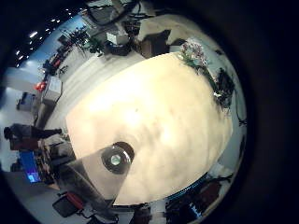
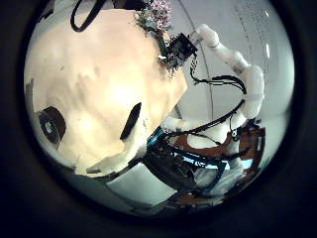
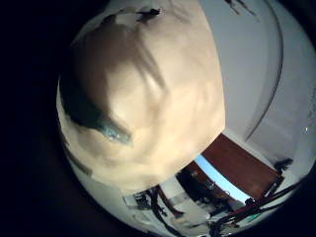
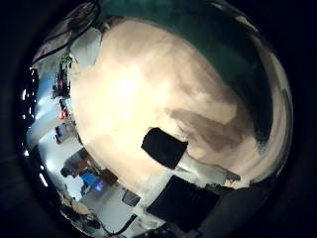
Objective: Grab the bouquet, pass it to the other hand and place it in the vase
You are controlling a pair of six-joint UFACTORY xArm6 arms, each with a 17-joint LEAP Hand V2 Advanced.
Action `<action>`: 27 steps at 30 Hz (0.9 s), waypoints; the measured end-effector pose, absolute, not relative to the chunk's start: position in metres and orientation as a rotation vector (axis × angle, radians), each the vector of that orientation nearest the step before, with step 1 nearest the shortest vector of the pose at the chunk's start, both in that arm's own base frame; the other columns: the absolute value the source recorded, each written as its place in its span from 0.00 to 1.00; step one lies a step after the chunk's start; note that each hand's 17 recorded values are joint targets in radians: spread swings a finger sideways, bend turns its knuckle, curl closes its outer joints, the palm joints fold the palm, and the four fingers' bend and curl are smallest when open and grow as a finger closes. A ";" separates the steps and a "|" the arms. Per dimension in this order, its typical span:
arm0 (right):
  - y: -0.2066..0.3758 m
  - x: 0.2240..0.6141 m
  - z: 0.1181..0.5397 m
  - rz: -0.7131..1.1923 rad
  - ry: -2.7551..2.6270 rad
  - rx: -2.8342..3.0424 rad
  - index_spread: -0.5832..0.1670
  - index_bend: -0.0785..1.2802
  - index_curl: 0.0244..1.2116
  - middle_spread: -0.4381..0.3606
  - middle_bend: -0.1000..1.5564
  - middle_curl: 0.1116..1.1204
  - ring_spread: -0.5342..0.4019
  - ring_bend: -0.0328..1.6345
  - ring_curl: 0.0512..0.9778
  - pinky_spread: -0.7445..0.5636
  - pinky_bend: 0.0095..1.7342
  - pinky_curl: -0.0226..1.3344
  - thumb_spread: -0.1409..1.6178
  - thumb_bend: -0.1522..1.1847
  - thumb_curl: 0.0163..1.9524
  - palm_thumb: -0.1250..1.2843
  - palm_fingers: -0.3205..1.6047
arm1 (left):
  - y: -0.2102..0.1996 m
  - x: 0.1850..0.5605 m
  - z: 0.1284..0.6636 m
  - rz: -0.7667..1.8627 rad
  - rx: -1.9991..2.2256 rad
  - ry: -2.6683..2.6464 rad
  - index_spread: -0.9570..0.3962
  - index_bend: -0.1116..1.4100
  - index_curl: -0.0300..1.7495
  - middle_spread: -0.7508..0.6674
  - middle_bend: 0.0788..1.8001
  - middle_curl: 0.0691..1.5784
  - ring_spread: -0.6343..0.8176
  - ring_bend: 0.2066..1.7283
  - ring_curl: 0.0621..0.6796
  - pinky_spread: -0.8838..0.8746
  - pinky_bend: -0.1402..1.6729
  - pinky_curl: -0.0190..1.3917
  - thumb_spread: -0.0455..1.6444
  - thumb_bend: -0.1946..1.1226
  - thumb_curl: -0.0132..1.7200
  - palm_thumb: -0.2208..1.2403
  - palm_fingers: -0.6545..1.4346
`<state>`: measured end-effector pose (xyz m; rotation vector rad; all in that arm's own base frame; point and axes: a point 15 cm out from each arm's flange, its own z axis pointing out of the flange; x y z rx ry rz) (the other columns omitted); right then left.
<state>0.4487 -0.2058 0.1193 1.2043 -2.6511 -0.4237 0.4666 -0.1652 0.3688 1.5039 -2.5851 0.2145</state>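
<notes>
Across the wide tabletop (image 1: pixel 159 112) — vase (image 1: pixel 117 159) upright near one edge, bouquet (image 2: pixel 154 15) at the far edge, right robot hand (image 2: pixel 183 45) just beside it. Fingers of right robot hand and left robot hand — impossible to tell whether spread or pinching.

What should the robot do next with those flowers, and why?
Probably curl the right hand round the bouquet and lift it. The bouquet sits at the far edge of the table, right beside that hand, and the vase stands well away from it.
</notes>
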 end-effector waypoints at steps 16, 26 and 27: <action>-0.217 0.433 0.125 -0.435 -2.494 1.181 0.30 0.39 0.48 0.31 0.54 0.49 0.32 0.68 0.36 0.27 0.54 0.12 0.67 0.11 0.21 0.54 0.86 | -0.160 0.464 0.372 0.214 1.510 -2.581 0.75 0.19 0.22 0.72 0.06 0.18 0.77 0.19 0.22 0.80 0.30 0.12 0.68 0.13 0.20 0.42 0.38; -0.229 0.447 0.143 -0.358 -2.550 1.204 0.33 0.72 0.66 0.34 0.74 0.62 0.35 0.79 0.49 0.31 0.75 0.26 0.66 0.17 0.26 0.78 0.84 | -0.155 0.463 0.373 0.217 1.518 -2.574 0.75 0.19 0.22 0.72 0.06 0.18 0.77 0.19 0.22 0.80 0.29 0.12 0.68 0.13 0.20 0.43 0.38; -0.234 0.452 0.148 -0.330 -2.572 1.212 0.34 0.74 0.67 0.34 0.76 0.63 0.35 0.81 0.50 0.32 0.77 0.28 0.66 0.19 0.27 0.81 0.82 | -0.155 0.463 0.373 0.217 1.518 -2.574 0.75 0.19 0.22 0.72 0.06 0.18 0.77 0.19 0.22 0.80 0.29 0.12 0.68 0.13 0.20 0.43 0.38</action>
